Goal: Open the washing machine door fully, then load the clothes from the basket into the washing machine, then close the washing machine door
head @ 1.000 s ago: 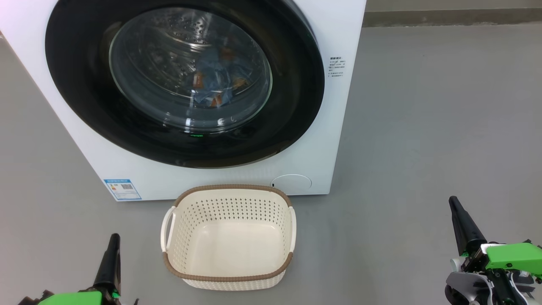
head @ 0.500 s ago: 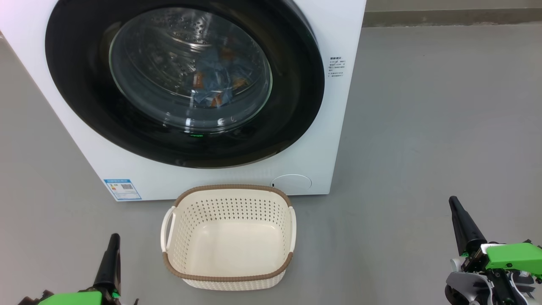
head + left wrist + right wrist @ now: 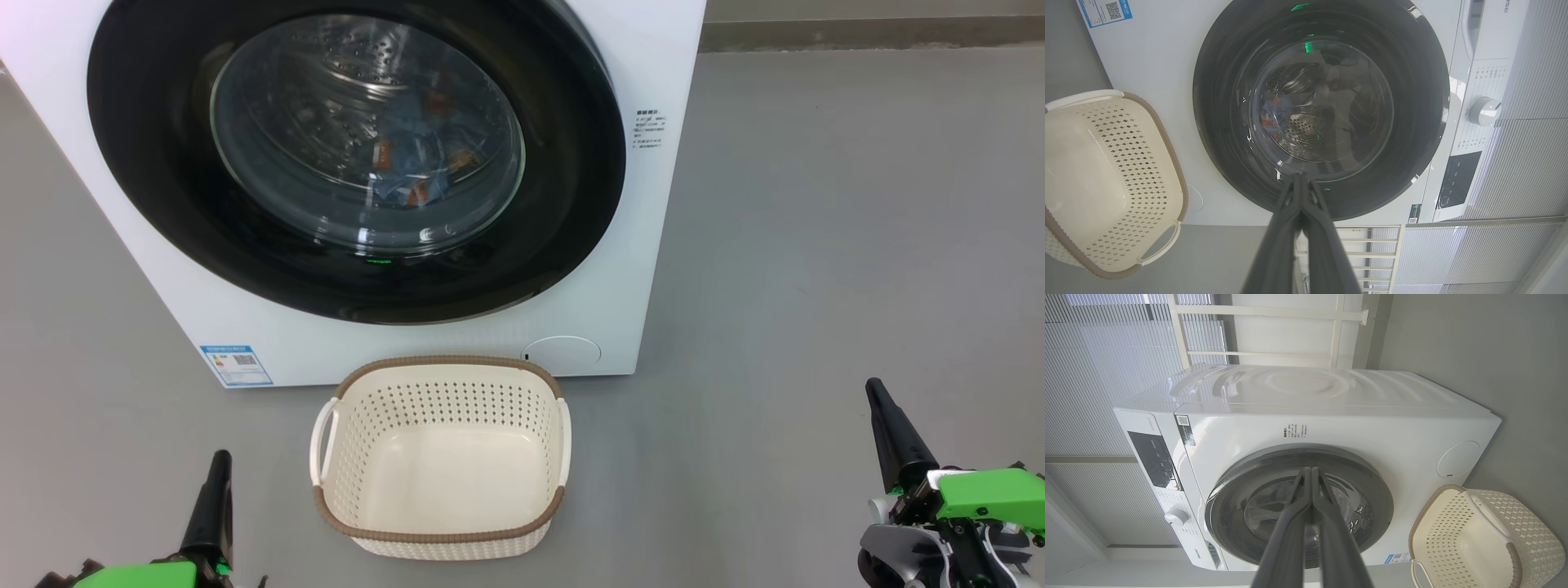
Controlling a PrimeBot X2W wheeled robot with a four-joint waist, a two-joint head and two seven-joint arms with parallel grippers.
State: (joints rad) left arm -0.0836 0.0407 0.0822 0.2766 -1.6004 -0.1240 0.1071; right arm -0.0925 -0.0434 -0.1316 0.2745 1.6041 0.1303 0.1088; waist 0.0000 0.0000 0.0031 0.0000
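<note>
The white washing machine (image 3: 645,245) (image 3: 1380,428) stands ahead with its black-ringed round door (image 3: 563,163) (image 3: 1216,102) (image 3: 1372,486) shut flat against the front. Behind the glass, light blue clothes (image 3: 416,155) (image 3: 1271,116) with orange-brown print lie in the steel drum. The cream basket (image 3: 441,384) (image 3: 1147,122) (image 3: 1527,535) sits on the floor in front of the machine with nothing in it. My left gripper (image 3: 219,457) (image 3: 1300,176) is low at the left of the basket, shut and holding nothing. My right gripper (image 3: 873,385) (image 3: 1311,470) is off to the basket's right, also shut and holding nothing.
Grey floor (image 3: 816,245) spreads around the machine and basket. A blue label (image 3: 235,365) marks the machine's lower front corner and a round cover (image 3: 562,351) sits at the other. The control panel with a knob (image 3: 1484,111) shows in the wrist views.
</note>
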